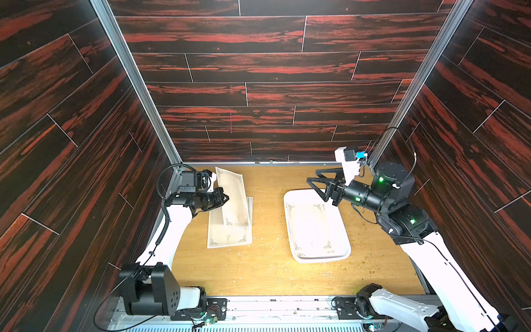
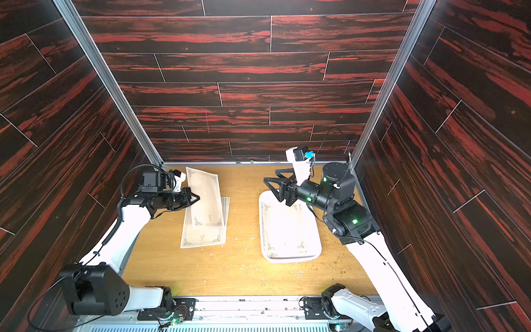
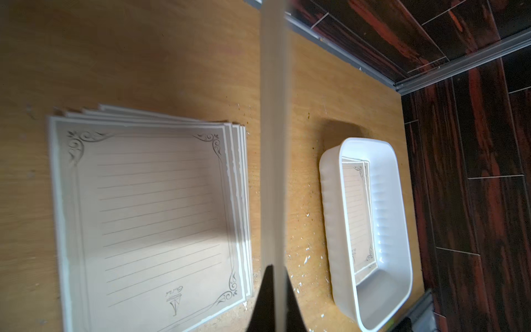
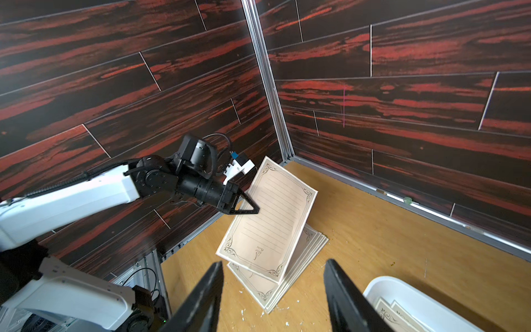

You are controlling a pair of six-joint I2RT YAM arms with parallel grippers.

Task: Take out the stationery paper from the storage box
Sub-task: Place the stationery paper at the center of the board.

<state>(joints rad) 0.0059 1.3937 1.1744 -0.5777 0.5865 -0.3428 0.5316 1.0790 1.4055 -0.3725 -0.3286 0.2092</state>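
One thin cream ruled stationery sheet with dark corner flourishes [image 1: 233, 192] is pinched at its left long edge by the left gripper [image 1: 225, 198], whose jaws are closed flat on it. The sheet is steeply tilted, face turned toward the right arm. Its long axis runs from the robot side toward the back wall, far short end raised. The near short end is low over a fanned stack of matching sheets [image 1: 230, 238] on the wooden table [image 1: 270, 258]; contact with the stack cannot be told.

The shallow white plastic storage box [image 1: 340, 227] sits well to the right, long axis likewise near-to-far. More sheets [image 1: 310, 227] lie flat inside along its length. Above the box's far end hovers the right gripper [image 1: 312, 176], fingers spread, nothing between them.
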